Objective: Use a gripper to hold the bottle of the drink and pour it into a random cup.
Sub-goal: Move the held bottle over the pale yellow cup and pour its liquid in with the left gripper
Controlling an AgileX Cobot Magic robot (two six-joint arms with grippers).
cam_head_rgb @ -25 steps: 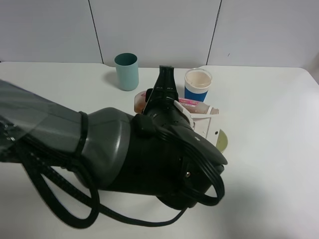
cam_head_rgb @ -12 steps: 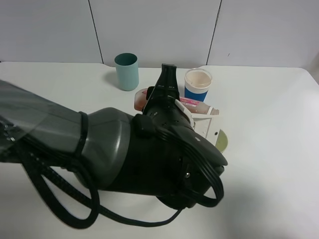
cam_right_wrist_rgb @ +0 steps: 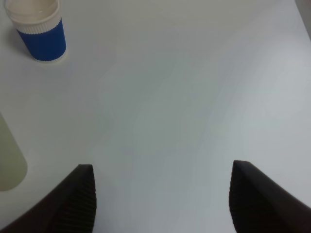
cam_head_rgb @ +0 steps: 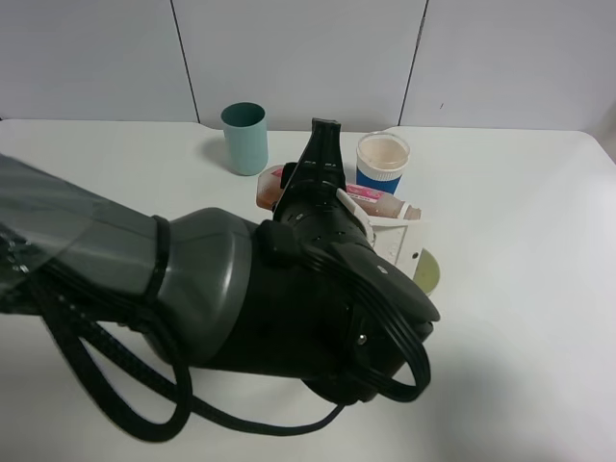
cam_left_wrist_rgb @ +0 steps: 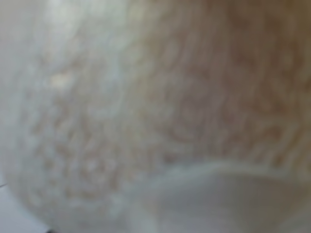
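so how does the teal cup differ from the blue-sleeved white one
The plain teal plastic cup is one colour; the white cup with a blue ribbed sleeve is two-tone. The teal cup stands apart on the left; the white cup sits just behind the tipped clear plastic bottle. Both stand upright on the white table.

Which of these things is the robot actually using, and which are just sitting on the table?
In use: left gripper, bottle, yellowish-green cup.
Just sitting there: teal cup, white cup with blue sleeve.
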